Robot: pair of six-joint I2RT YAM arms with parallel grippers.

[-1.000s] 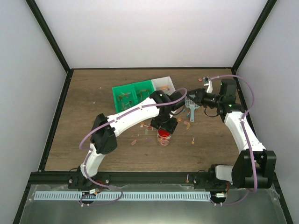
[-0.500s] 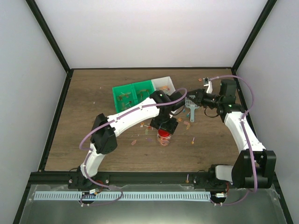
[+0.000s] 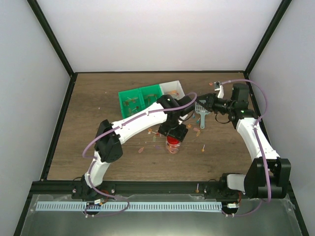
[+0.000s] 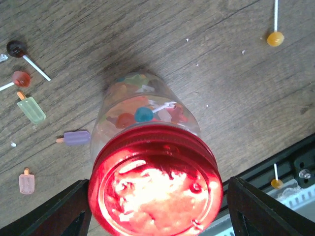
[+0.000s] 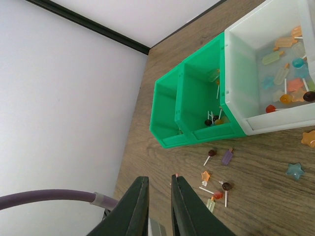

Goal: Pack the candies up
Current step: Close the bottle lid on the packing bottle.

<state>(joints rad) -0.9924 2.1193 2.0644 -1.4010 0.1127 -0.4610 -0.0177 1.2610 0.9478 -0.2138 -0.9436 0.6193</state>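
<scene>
A clear jar (image 4: 142, 105) with a round red lid (image 4: 155, 189) stands on the table and holds mixed candies (image 4: 143, 114). My left gripper (image 4: 157, 181) is open and straddles the lid, with a thin gap at the right finger. In the top view it hangs over the jar (image 3: 173, 145). More candies lie loose on the wood (image 4: 32, 109) (image 5: 226, 156) (image 3: 203, 147). My right gripper (image 5: 158, 178) has its fingers almost together with nothing seen between them. In the top view it (image 3: 205, 104) sits beside the head of the pale scoop (image 3: 202, 117).
Two joined green bins (image 3: 139, 100) (image 5: 192, 98) and a white bin (image 3: 171, 87) (image 5: 236, 73) stand behind the jar and hold several candies. Black frame rails run along the table's left and right edges. The left arm spans the middle of the table.
</scene>
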